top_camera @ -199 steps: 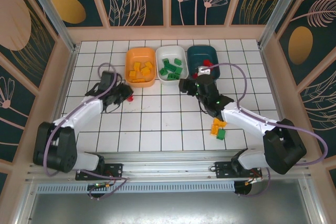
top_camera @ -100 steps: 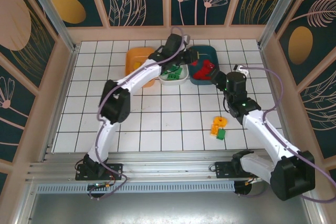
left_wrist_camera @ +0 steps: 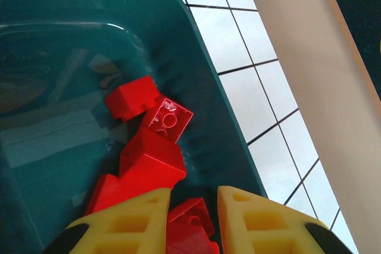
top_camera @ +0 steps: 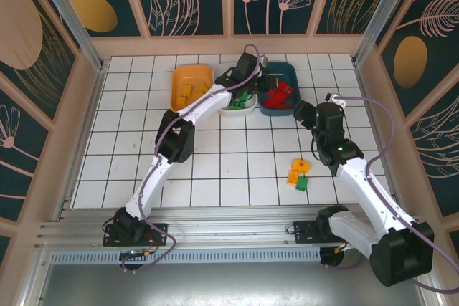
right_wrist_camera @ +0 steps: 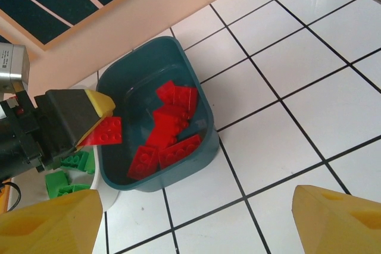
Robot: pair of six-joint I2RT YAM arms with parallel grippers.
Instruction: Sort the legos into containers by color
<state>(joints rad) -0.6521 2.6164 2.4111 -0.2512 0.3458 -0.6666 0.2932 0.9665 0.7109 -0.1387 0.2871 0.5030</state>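
The left arm has edged rightward across the tubs, and the right arm has drawn back a little. The left fingers [right_wrist_camera: 102,110] pinch 1 glossy red studded plastic brick [right_wrist_camera: 107,131] at the rim of the smooth dark teal rounded plastic tub [right_wrist_camera: 137,75], which holds a heap of red bricks [right_wrist_camera: 169,129]. The right fingers [top_camera: 304,112] gape wide, empty, above the white tiled surface [right_wrist_camera: 286,57].

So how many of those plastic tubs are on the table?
3, in a row at the far side: orange tub on the left, white tub in the middle, partly under the left arm, dark teal tub on the right.
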